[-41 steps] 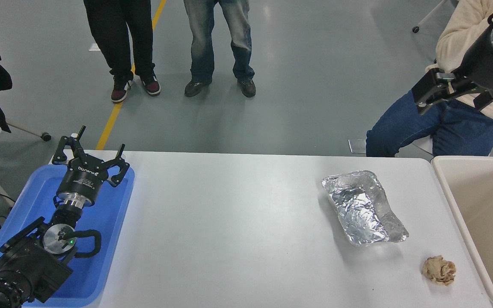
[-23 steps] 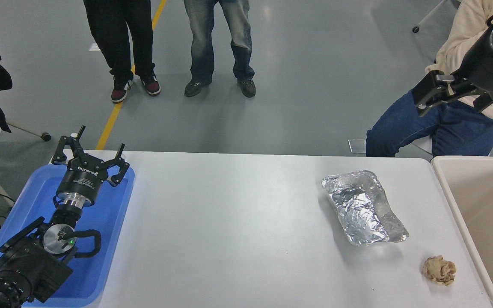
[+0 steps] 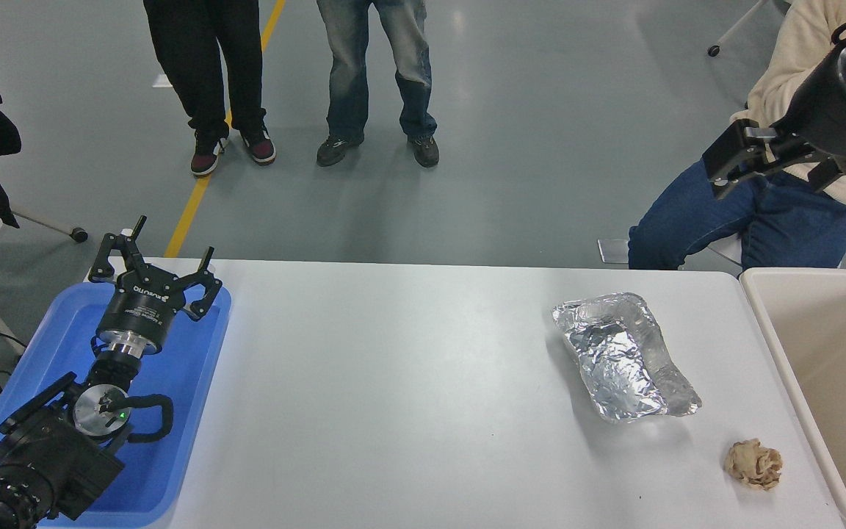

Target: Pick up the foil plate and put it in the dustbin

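Dustbin (image 3: 823, 367) is cut off at the right edge, only its beige rim and part of the inner wall showing. Right gripper (image 3: 724, 173) hangs high beyond the table's far edge, in front of a seated person (image 3: 742, 213); whether its fingers are apart cannot be told, and it holds nothing. Foil plate (image 3: 625, 356) lies on the white table (image 3: 393, 382) well below and nearer than it, beside the dustbin, a paper ball (image 3: 753, 464) nearer still. Left gripper (image 3: 155, 268) rests parked, fingers spread and empty, over a blue tray (image 3: 188, 382). Two people (image 3: 291, 81) stand beyond.
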Robot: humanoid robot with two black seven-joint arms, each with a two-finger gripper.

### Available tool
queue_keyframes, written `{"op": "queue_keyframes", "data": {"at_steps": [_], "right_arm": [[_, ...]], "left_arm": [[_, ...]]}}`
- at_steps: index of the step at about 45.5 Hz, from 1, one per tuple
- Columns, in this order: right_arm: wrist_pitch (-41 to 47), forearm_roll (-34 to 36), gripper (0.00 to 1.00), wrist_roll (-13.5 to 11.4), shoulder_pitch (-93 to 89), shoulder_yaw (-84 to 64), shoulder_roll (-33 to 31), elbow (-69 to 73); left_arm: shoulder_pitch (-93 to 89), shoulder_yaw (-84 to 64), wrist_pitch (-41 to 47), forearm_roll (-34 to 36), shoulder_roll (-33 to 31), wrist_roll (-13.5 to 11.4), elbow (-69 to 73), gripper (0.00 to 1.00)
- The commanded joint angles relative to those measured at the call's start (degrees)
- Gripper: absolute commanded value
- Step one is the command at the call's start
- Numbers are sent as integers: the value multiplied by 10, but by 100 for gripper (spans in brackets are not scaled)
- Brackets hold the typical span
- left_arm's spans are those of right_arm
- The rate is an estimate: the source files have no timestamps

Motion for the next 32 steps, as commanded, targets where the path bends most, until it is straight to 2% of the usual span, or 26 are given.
{"op": "queue_keyframes", "data": {"at_steps": [1, 32], "right_arm": [[0, 0, 100, 0, -1, -3, -3, 1], [0, 12, 100, 0, -16, 2, -28, 0]], "left_arm": [[0, 0, 0, 0, 0, 0, 0, 100], [1, 0, 0, 0, 1, 0, 0, 100]]}}
